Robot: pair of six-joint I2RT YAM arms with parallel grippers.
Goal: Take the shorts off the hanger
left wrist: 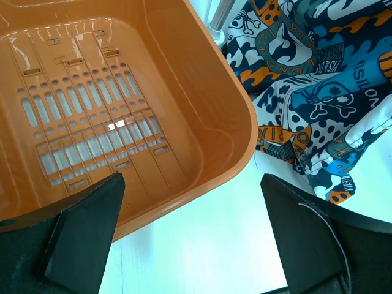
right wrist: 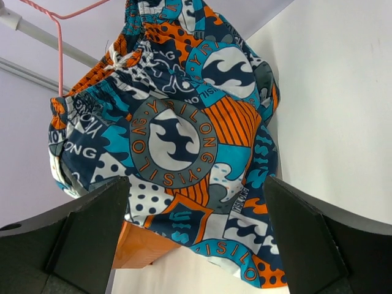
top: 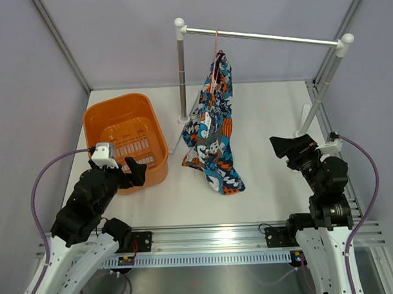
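The shorts point(top: 212, 130) hang from the hanger point(top: 216, 46) on the rail point(top: 263, 36), lower end resting on the table point(top: 275, 189) (just beside the orange basket point(top: 95, 118)). Left gripper point(top: 138, 170): released, empty, at the basket's near corner. Right gripper point(top: 292, 145): released, empty, clear of the shorts.

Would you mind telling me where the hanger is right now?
In the top view, the pink hanger hangs on the silver rail centre-back, carrying the shorts.
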